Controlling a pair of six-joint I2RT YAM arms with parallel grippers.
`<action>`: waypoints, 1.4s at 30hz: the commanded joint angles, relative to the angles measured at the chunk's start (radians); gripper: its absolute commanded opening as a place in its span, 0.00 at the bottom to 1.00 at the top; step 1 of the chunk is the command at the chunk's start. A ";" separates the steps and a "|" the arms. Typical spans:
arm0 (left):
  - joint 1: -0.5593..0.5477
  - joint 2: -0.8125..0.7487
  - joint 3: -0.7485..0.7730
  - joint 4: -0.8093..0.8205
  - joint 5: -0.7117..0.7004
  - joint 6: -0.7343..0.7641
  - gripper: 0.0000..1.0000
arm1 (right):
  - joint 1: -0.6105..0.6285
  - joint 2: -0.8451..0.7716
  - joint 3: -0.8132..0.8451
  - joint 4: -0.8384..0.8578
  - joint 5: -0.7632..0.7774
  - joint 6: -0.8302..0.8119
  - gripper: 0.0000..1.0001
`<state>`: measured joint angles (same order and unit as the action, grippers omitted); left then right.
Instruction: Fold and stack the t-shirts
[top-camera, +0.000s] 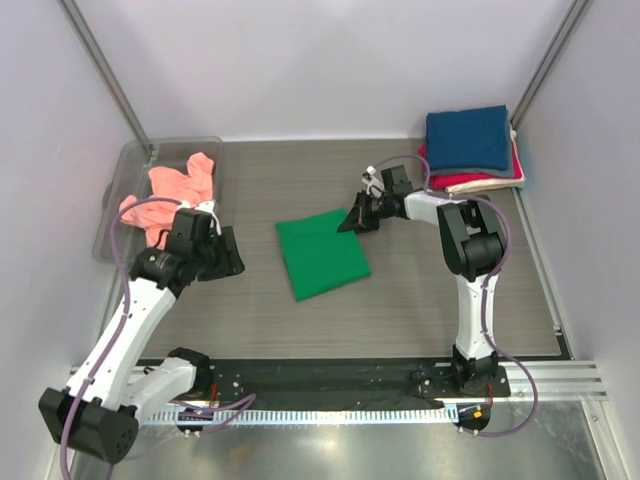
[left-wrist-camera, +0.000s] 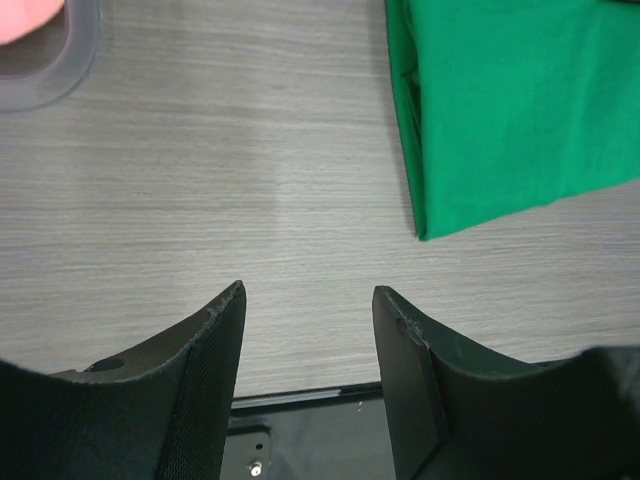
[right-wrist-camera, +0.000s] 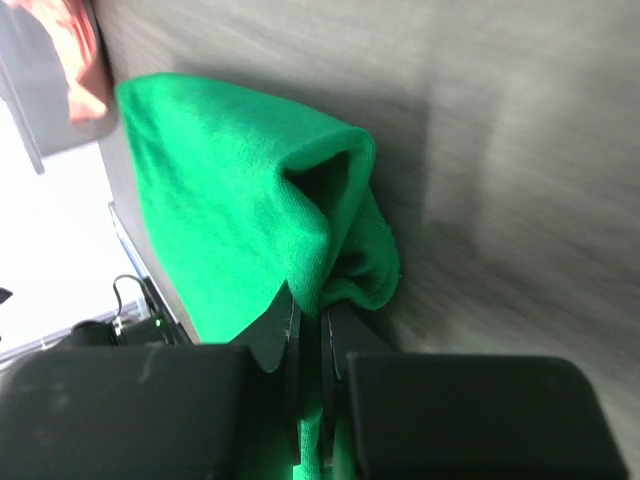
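Observation:
The folded bright green t-shirt (top-camera: 322, 257) lies in the middle of the table. My right gripper (top-camera: 353, 221) is shut on its far right corner, and the pinched cloth bunches between the jaws in the right wrist view (right-wrist-camera: 330, 270). My left gripper (top-camera: 232, 256) is open and empty, just left of the green t-shirt (left-wrist-camera: 510, 110). A crumpled salmon-pink t-shirt (top-camera: 170, 192) lies in the clear bin. A stack with a navy blue t-shirt (top-camera: 467, 137) on top of a red one (top-camera: 462, 181) and a cream-white one (top-camera: 480, 188) sits at the back right.
The clear plastic bin (top-camera: 128, 165) stands at the back left, close behind my left arm; its corner shows in the left wrist view (left-wrist-camera: 70, 60). Grey walls close in the table on three sides. A black rail (top-camera: 330, 375) runs along the near edge.

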<state>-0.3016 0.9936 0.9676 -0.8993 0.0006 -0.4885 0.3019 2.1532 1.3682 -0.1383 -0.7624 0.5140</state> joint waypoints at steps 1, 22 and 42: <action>-0.001 -0.087 -0.027 0.072 -0.005 0.027 0.56 | -0.061 -0.085 0.119 -0.055 -0.026 -0.078 0.01; -0.001 -0.240 -0.107 0.140 -0.057 0.016 0.64 | -0.386 0.085 1.008 -0.615 0.052 -0.332 0.01; -0.001 -0.173 -0.112 0.142 -0.036 0.011 0.62 | -0.624 0.229 1.318 -0.469 -0.112 -0.194 0.01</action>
<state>-0.3016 0.8146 0.8608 -0.7967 -0.0483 -0.4824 -0.2916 2.3474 2.6236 -0.7269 -0.7994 0.2543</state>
